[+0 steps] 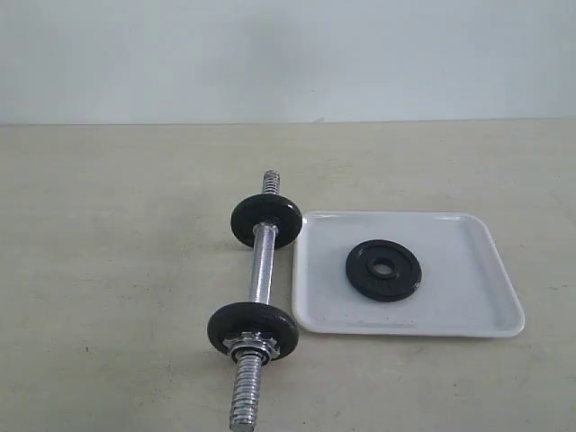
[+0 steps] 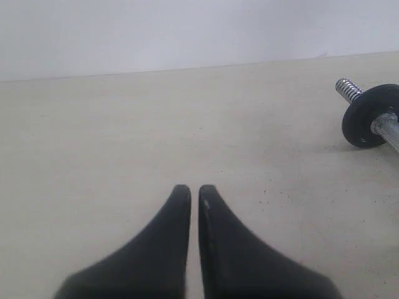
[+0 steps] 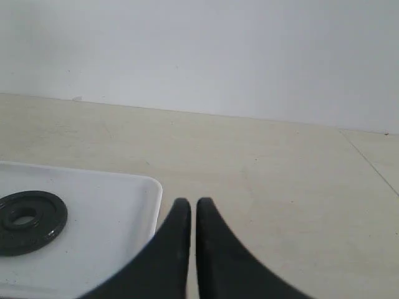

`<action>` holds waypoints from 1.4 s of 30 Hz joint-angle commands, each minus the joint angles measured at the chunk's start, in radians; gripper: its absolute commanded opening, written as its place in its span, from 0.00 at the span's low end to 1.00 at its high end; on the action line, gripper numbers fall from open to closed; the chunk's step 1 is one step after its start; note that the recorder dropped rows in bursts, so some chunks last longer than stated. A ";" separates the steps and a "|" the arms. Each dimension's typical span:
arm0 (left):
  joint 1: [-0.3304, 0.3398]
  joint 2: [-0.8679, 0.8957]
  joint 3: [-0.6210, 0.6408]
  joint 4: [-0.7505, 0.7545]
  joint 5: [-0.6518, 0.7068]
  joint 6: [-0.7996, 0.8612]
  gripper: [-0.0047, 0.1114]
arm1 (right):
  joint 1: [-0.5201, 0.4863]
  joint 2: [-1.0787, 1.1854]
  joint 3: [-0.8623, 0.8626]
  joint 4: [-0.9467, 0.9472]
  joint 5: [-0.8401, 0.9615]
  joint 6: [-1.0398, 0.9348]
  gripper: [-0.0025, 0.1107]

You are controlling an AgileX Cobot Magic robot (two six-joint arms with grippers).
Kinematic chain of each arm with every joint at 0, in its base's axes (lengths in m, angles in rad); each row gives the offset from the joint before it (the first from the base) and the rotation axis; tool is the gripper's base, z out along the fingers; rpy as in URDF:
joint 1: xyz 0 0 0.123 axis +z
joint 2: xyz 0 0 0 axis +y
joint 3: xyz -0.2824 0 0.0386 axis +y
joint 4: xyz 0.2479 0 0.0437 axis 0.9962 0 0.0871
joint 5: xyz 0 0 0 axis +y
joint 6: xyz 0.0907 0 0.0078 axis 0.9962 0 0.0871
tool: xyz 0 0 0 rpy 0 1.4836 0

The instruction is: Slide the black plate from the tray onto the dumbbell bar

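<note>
A pale beige table [image 1: 108, 270] fills most of the exterior view, with a plain light wall [image 1: 270, 54] behind it. The tray [image 1: 468, 270], white and square with rounded corners and a low rim, lies flat on the table right of the middle. Just beside its left edge lies the dumbbell bar [image 1: 262, 270], a chrome rod running from the far side towards the camera, with coarse thread showing at both ends. Two black discs sit on the bar: the far disc [image 1: 266, 222] stands close to the tray's far left corner, and the near disc [image 1: 253, 330] stands close to its near left corner. Whether either touches the rim cannot be told. A chrome star nut [image 1: 250, 345] sits against the near disc on the side facing the camera.

The left tool [image 2: 194, 190] is clenched on nothing, its two black fingers side by side with only a thin slit between them, over bare table. One threaded end of the bar and one disc show well apart from it.

The right tool [image 3: 188, 204] is likewise clenched and empty, its tips near a rounded corner of the tray.

The black plate [image 1: 405, 274] lies flat inside the tray, near its middle, central hole facing up, clear of the rim and apart from both tools
</note>
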 commanded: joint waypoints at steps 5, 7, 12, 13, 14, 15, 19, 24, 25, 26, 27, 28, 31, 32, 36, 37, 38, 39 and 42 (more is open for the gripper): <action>-0.004 -0.002 -0.001 0.006 -0.001 0.003 0.08 | 0.001 -0.005 -0.001 -0.002 -0.007 0.002 0.03; -0.004 -0.002 -0.001 0.006 -0.001 0.003 0.08 | 0.001 -0.005 -0.001 -0.002 -0.007 0.002 0.03; -0.004 -0.002 -0.001 0.006 -0.001 0.003 0.08 | 0.001 -0.005 -0.001 -0.002 -0.007 0.002 0.03; -0.004 -0.002 -0.001 0.006 -0.001 0.003 0.08 | 0.001 -0.005 -0.001 -0.002 -0.007 0.002 0.03; -0.004 -0.002 -0.001 0.006 -0.001 0.003 0.08 | 0.001 -0.005 -0.001 -0.002 -0.007 0.002 0.03; -0.004 -0.002 -0.001 0.006 -0.001 0.003 0.08 | 0.001 -0.005 -0.001 -0.002 -0.007 0.002 0.03; -0.004 -0.002 -0.001 0.006 -0.001 0.003 0.08 | 0.001 -0.005 -0.001 -0.002 -0.017 0.002 0.03; -0.004 -0.002 -0.001 0.006 -0.001 0.003 0.08 | 0.001 -0.005 -0.001 -0.002 -0.022 0.002 0.03; -0.004 -0.002 -0.001 0.006 -0.001 0.003 0.08 | 0.001 -0.005 -0.001 -0.002 -0.022 0.002 0.03; -0.004 -0.002 -0.001 0.006 -0.001 0.003 0.08 | 0.001 -0.005 -0.001 -0.002 -0.022 0.002 0.03; -0.004 -0.002 -0.001 0.006 -0.001 0.003 0.08 | 0.001 -0.005 -0.001 -0.002 -0.022 0.002 0.03; -0.004 -0.002 -0.001 0.006 -0.001 0.003 0.08 | 0.001 -0.005 -0.001 -0.002 -0.022 0.002 0.03; -0.004 -0.002 -0.001 0.006 -0.001 0.003 0.08 | 0.001 -0.005 -0.001 -0.002 -0.022 0.002 0.03; -0.004 -0.002 -0.001 0.006 -0.001 0.003 0.08 | 0.001 -0.005 -0.001 -0.002 -0.022 0.002 0.03; -0.004 -0.002 -0.001 0.006 -0.001 0.003 0.08 | 0.001 -0.005 -0.001 -0.002 -0.022 0.002 0.03; -0.004 -0.002 -0.001 0.006 -0.001 0.003 0.08 | 0.001 -0.005 -0.001 -0.002 -0.022 0.002 0.03; -0.004 -0.002 -0.001 0.006 -0.001 0.003 0.08 | 0.001 -0.005 -0.001 -0.002 -0.022 0.002 0.03; -0.004 -0.002 -0.001 0.006 -0.001 0.003 0.08 | 0.001 -0.005 -0.001 -0.002 -0.022 0.002 0.03; -0.004 -0.002 -0.001 0.006 -0.001 0.003 0.08 | 0.001 -0.005 -0.001 -0.002 -0.022 0.002 0.03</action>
